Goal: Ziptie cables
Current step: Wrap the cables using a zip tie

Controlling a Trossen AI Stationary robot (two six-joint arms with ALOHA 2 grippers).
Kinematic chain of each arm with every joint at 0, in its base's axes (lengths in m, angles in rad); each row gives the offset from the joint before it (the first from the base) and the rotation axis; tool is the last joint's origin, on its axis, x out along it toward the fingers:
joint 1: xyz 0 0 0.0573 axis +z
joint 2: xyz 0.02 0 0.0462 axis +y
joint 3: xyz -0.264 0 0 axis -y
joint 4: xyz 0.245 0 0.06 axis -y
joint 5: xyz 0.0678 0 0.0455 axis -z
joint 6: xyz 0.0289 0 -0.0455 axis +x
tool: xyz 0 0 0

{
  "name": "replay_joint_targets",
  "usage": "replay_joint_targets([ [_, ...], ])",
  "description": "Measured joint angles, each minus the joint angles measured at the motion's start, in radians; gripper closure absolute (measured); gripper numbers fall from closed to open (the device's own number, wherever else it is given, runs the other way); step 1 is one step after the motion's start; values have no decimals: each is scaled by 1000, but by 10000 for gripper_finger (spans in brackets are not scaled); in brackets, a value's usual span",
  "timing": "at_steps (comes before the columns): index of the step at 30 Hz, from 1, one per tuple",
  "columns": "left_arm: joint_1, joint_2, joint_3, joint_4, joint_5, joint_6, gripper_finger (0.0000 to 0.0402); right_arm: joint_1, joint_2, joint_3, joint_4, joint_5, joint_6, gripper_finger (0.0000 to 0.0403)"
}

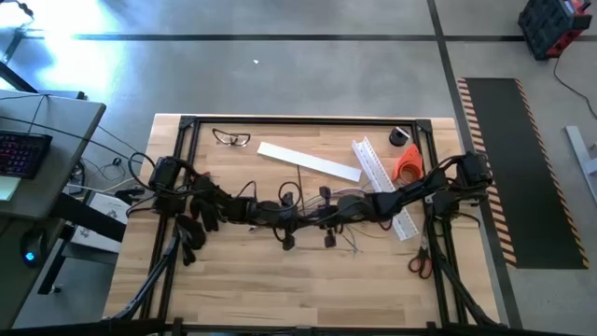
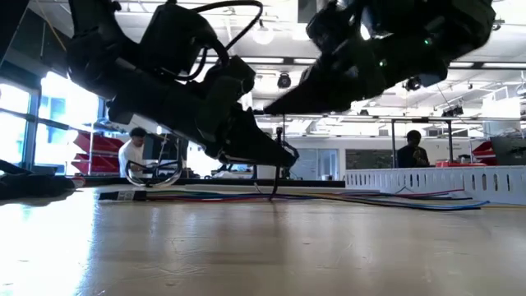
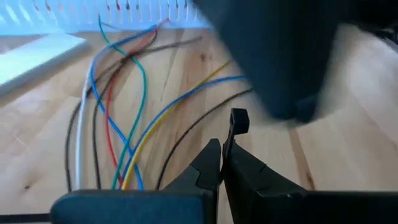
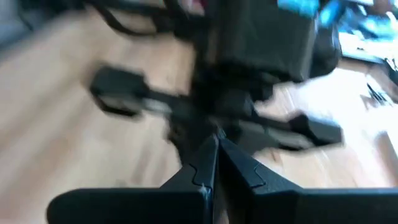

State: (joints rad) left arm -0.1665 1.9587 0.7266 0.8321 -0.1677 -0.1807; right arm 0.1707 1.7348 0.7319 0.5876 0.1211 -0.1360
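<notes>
The ziptie (image 2: 276,177) is a thin dark strip standing nearly upright between the two grippers at the table's middle. Its square head (image 3: 238,118) pokes out past my left fingertips. My left gripper (image 3: 221,151) (image 1: 300,217) is shut on it. My right gripper (image 4: 214,146) (image 1: 323,214) faces the left one from the table's right, just above it, fingers shut; whether it touches the ziptie is hidden by blur. The cables (image 3: 118,124) (image 1: 350,241), several thin coloured and brown wires, lie fanned on the wood just beyond the grippers. My left gripper pinches the ziptie just below its head (image 3: 229,138) between the two fingertips (image 3: 211,155). The fingers slant down from the table's left and lie across the strip. The ziptie stands about upright, head above the fingers, its lower end (image 2: 274,194) reaching down toward the tabletop.
A flat white strip (image 1: 308,161) lies at the back middle of the table, a slotted white channel (image 1: 378,173) to its right. An orange tool (image 1: 408,166), a black roll (image 1: 399,137), red-handled scissors (image 1: 420,261) and safety glasses (image 1: 231,139) lie around them. A black frame (image 1: 191,140) borders the table.
</notes>
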Motion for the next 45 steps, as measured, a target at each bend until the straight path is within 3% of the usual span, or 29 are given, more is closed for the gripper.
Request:
replay_joint_targets([
  [3,0,0,3,-6,1,9,401,7,6,22,-79,22,-13,403],
  [16,-26,1,3,-2,-4,26,401,15,40,24,-83,28,0,403],
  [20,-38,1,-8,-11,-3,23,401,6,23,23,-67,86,11,403],
  [24,-47,1,-31,-12,-8,-1,401,-58,12,23,-55,103,71,403],
  [31,-76,1,-44,3,-52,-10,401,-236,84,23,-68,-9,253,399],
  [35,-86,1,-44,4,-55,-9,401,-318,152,23,-43,-104,329,364],
  [45,-91,1,-44,4,-52,2,401,-441,320,172,-51,-255,373,209],
])
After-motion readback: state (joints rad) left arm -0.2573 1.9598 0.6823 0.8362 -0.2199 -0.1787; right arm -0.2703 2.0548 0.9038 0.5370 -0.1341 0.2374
